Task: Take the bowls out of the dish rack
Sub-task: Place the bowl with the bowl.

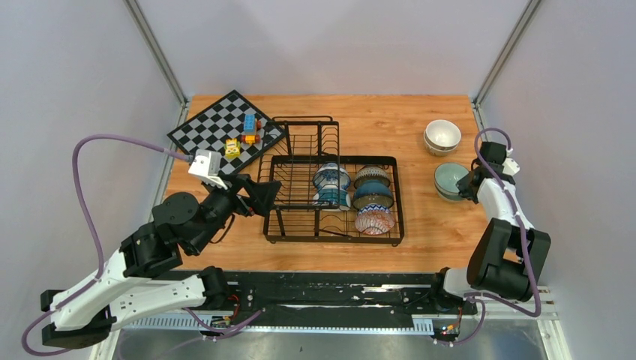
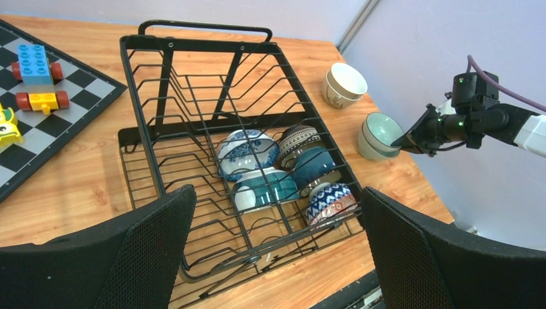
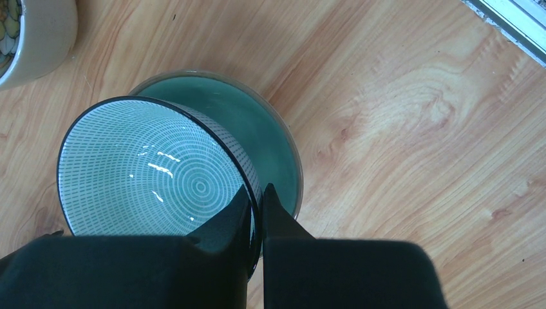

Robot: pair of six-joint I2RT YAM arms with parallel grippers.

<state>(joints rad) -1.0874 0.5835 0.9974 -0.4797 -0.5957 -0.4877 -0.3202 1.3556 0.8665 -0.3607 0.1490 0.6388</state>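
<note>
The black wire dish rack (image 1: 400, 202) stands mid-table and fills the left wrist view (image 2: 193, 45). In its right half lie a blue-white patterned bowl (image 1: 331, 177), a teal bowl (image 1: 333, 196), a brownish bowl (image 1: 372, 175), a dark blue bowl (image 1: 373, 195) and a red-and-blue patterned bowl (image 1: 374, 220). My left gripper (image 1: 266, 196) is open and empty at the rack's left front corner. My right gripper (image 3: 256, 193) is shut on the rim of a pale teal lined bowl (image 3: 154, 167). It holds that bowl tilted over a mint green bowl (image 3: 277, 141) on the table right of the rack.
A stack of cream-white bowls (image 1: 442, 136) sits at the back right, behind the mint bowl (image 1: 450, 180). A chessboard (image 1: 217, 127) with toy blocks (image 1: 247, 131) lies at the back left, close to the rack's corner. The table's right edge is close to the right arm.
</note>
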